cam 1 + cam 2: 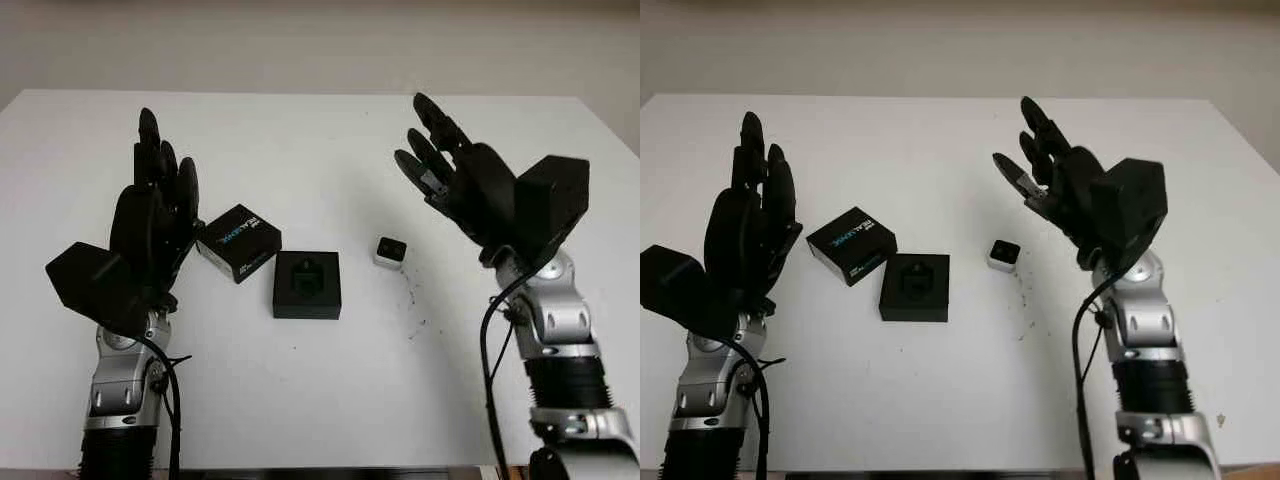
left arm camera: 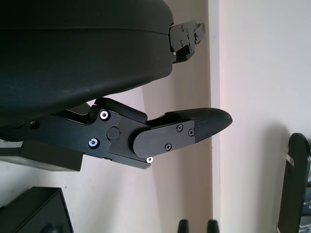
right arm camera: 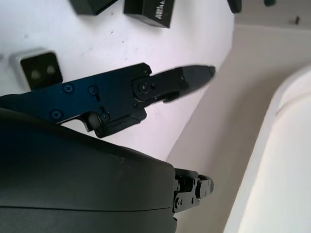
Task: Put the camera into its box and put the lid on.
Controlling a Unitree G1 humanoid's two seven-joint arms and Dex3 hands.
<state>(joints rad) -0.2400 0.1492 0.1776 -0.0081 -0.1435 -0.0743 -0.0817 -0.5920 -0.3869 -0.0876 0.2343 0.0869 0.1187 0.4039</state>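
Observation:
A small white camera with a black face (image 1: 391, 251) sits on the white table (image 1: 320, 390) right of centre. The open black box base (image 1: 307, 284) with a moulded insert lies at the middle. Its black lid with blue lettering (image 1: 239, 241) lies just left of and behind the base. My left hand (image 1: 160, 190) is raised above the table to the left of the lid, open. My right hand (image 1: 435, 150) is raised to the right of and behind the camera, open. In the right wrist view the camera (image 3: 36, 69) lies just beyond a finger (image 3: 146, 90).
A few small dark specks (image 1: 412, 300) mark the table in front of the camera. The table's far edge (image 1: 300, 93) meets a pale wall.

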